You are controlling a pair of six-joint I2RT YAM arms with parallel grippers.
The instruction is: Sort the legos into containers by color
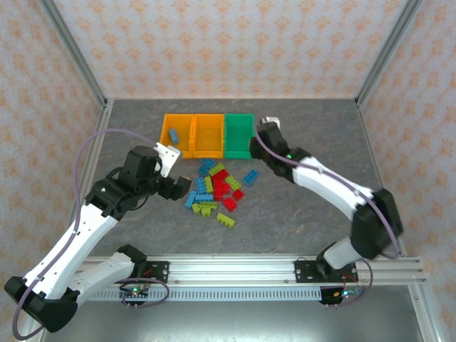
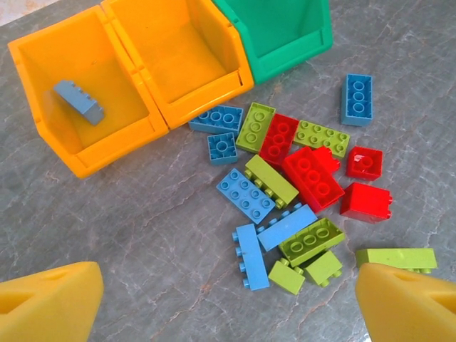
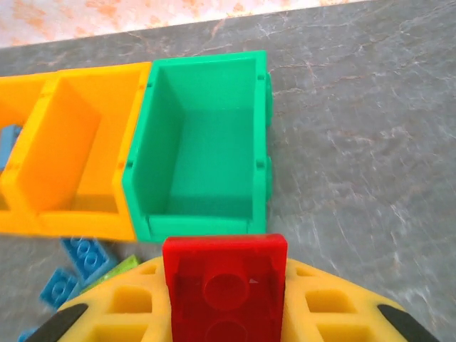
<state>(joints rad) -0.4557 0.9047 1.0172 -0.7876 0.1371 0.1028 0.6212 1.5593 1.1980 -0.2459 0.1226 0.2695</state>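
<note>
While the right gripper [image 1: 266,134] pinches a red brick [image 3: 224,281] just short of the green bin [image 3: 199,229], delivery looks next: reach over, release. Left gripper [image 1: 176,173] gapes wide.
</note>
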